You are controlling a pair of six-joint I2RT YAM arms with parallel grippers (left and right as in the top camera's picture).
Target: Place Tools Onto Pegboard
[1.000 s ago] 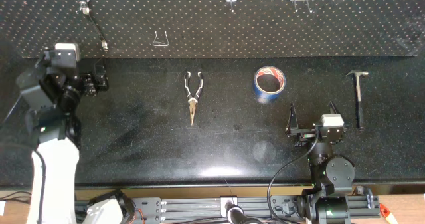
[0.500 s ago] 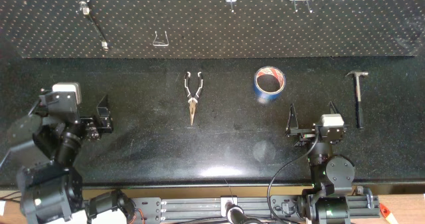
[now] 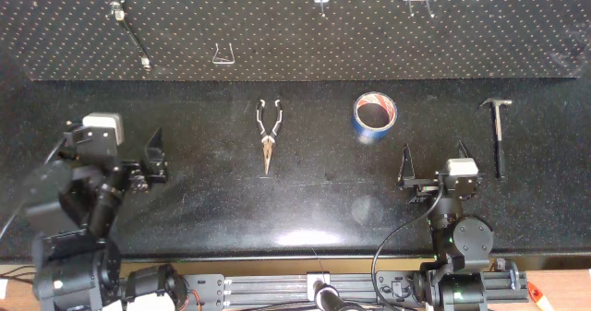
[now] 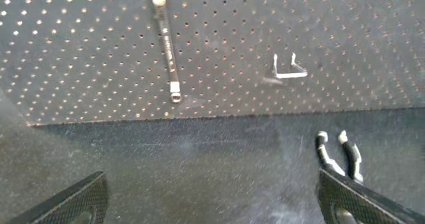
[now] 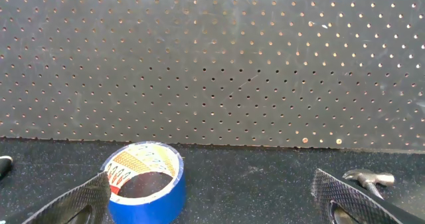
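- The pegboard (image 3: 277,34) was a dark, matte panel dotted with an even grid of small holes, standing along the far edge of the tabletop (image 3: 203,191), whose black surface looked finely speckled and slightly glossy.
- A slim bar-shaped tool (image 3: 132,36) with a dark shaft and bright metal ends hung slantwise on the pegboard's left part, caught by its upper end; the left wrist view showed its thin straight shaft (image 4: 166,41).
- Just to its right a bent wire hook (image 3: 222,54) of pale metal stuck out of the pegboard, carrying nothing.
- Two more small metal hooks (image 3: 321,4) (image 3: 417,6) sat high on the pegboard's right half, both bare.
- The needle-nose pliers (image 3: 268,136) lay flat on the tabletop near the middle, with curved, light-sleeved handles toward the pegboard and a tapered, pointed nose toward the arms.
- The tape roll (image 3: 375,115), a short cylinder with a blue outer wrap and a printed inner core, rested on the tabletop right of the pliers, well apart from them.
- The hammer (image 3: 498,136), with a small metal head and a straight dark handle, lay on the tabletop at the far right, head toward the pegboard.
- The left gripper (image 3: 152,159) hung over the tabletop's left side, its black textured fingers spread wide and holding nothing.
- The right gripper (image 3: 433,163) sat low between tape roll and hammer, fingers likewise spread apart and empty.
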